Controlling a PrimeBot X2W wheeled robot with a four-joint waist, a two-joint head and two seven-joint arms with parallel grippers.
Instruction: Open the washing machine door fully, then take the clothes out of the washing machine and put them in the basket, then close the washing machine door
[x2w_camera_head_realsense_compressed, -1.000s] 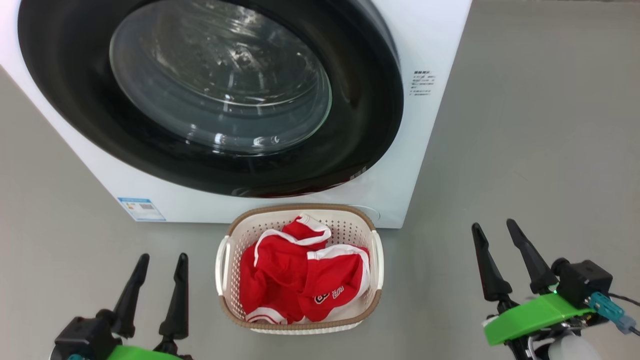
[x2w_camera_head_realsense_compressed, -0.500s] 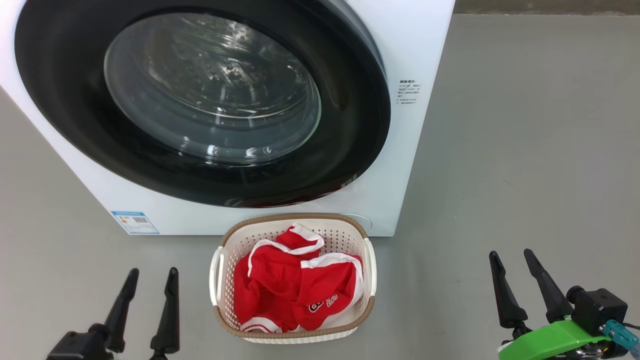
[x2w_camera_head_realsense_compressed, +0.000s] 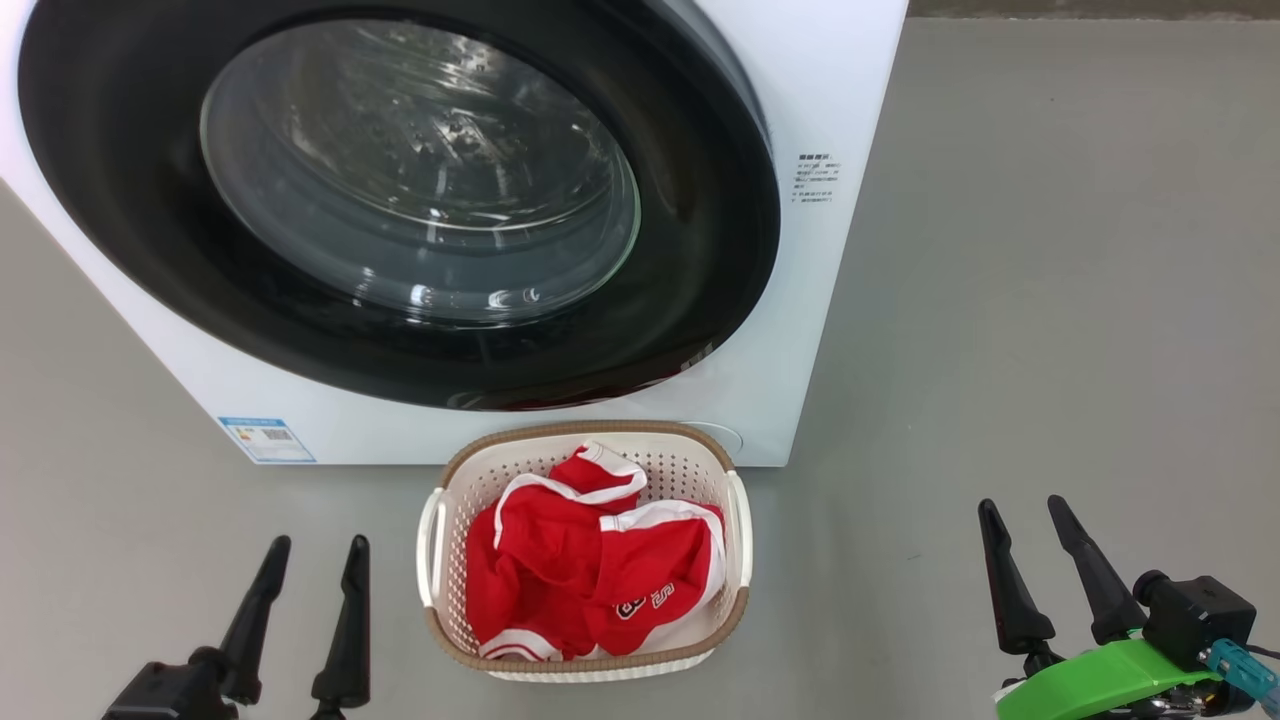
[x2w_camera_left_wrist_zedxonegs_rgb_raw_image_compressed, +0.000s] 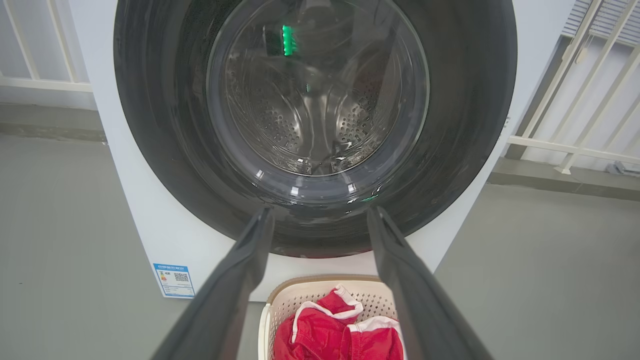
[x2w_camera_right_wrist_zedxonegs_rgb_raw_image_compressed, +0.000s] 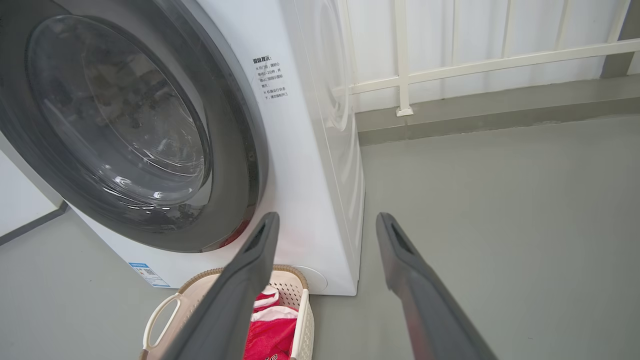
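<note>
Head view: one basket (x2w_camera_head_realsense_compressed: 583, 640), two spread pincers (x2w_camera_head_realsense_compressed: 312, 545) (x2w_camera_head_realsense_compressed: 1022, 505).

A: Door status?
B: The washing machine door (x2w_camera_head_realsense_compressed: 400, 190) sits closed against the washing machine (x2w_camera_head_realsense_compressed: 830, 90).
A: Load?
B: The clothes (x2w_camera_head_realsense_compressed: 580, 570) lie in the basket (x2w_camera_head_realsense_compressed: 590, 432), on the floor (x2w_camera_head_realsense_compressed: 1050, 350) just before the machine's lower front edge.
A: Grippers?
B: The left gripper (x2w_camera_head_realsense_compressed: 318, 545) and right gripper (x2w_camera_head_realsense_compressed: 1022, 505) flank the basket, jaws apart, touching nothing.

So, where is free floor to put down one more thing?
Wide bare floor lies right of the washing machine and between basket and right gripper. The strip between basket and left gripper is narrower. The basket holds clothes.
</note>
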